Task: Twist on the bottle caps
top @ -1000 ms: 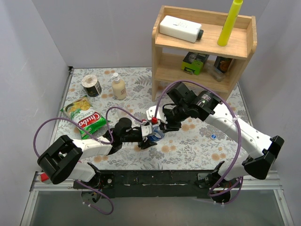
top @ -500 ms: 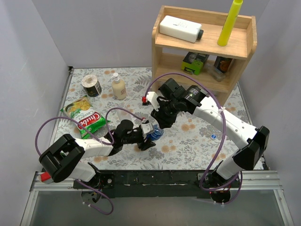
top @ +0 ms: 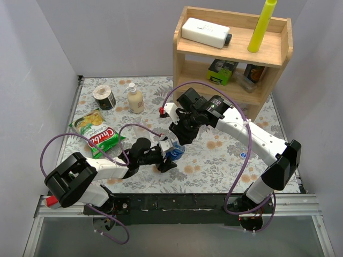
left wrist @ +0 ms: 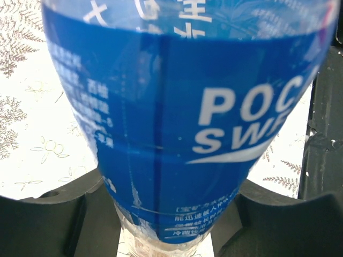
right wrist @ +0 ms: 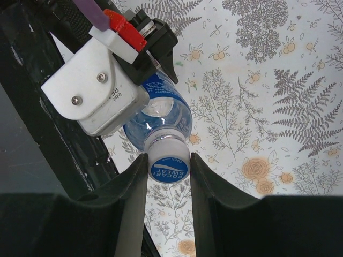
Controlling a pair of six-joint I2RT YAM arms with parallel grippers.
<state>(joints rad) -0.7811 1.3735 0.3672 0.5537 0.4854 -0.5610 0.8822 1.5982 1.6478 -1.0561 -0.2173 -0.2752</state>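
Observation:
My left gripper (top: 167, 152) is shut on the clear bottle with the blue label (top: 172, 150) and holds it just above the table, neck pointing up and away. In the left wrist view the label (left wrist: 177, 107) fills the frame between my jaws. My right gripper (top: 179, 140) sits over the bottle's neck. In the right wrist view its fingers (right wrist: 134, 176) press on both sides of the bottle cap (right wrist: 169, 168), white-sided with a blue top, which sits on the bottle's mouth (right wrist: 161, 120). A second small blue cap (top: 244, 155) lies on the table to the right. I cannot make out the plain bottle.
A wooden shelf (top: 231, 53) stands at the back right with a white box and a yellow tube on it. A cream bottle (top: 135, 99), a tape roll (top: 104, 97) and a green snack bag (top: 97, 134) lie at the back left.
My right gripper has turned but stayed over the bottle's neck, closed on the cap. My left gripper has kept hold of the bottle and hardly moved.

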